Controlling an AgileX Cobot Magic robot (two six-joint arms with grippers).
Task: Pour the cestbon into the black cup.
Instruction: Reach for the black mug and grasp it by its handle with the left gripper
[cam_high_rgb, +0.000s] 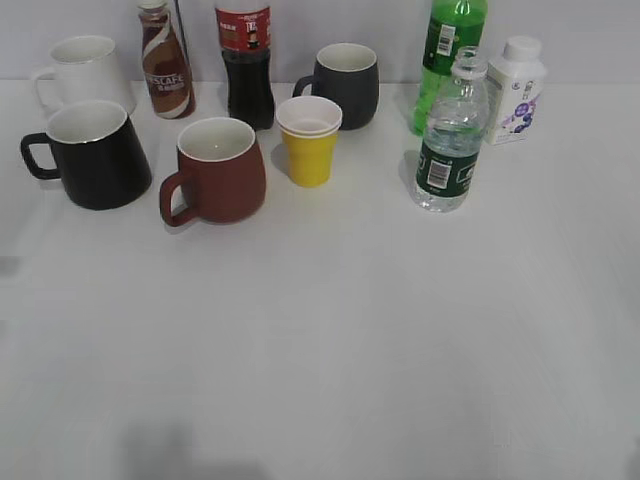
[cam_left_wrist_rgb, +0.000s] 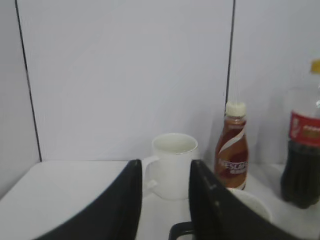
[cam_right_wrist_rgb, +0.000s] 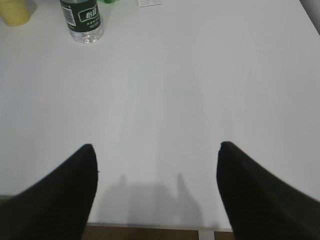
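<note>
The cestbon (cam_high_rgb: 450, 140), a clear ribbed bottle with a dark green label, stands upright at the right with no cap on it. Its lower part shows far off in the right wrist view (cam_right_wrist_rgb: 82, 20). The black cup (cam_high_rgb: 95, 155) stands at the left, handle to the left. In the left wrist view only its handle (cam_left_wrist_rgb: 180, 232) and a bit of white inside show. My left gripper (cam_left_wrist_rgb: 166, 165) is open and empty, high above the table. My right gripper (cam_right_wrist_rgb: 157, 146) is wide open and empty above the table's front edge. Neither gripper shows in the exterior view.
A white mug (cam_high_rgb: 85, 70), a Nescafe bottle (cam_high_rgb: 165, 65), a cola bottle (cam_high_rgb: 247, 65), a brown mug (cam_high_rgb: 220, 170), stacked yellow cups (cam_high_rgb: 309, 140), a dark grey mug (cam_high_rgb: 345, 85), a green soda bottle (cam_high_rgb: 448, 50) and a white milk bottle (cam_high_rgb: 517, 90) crowd the back. A wall stands behind.
</note>
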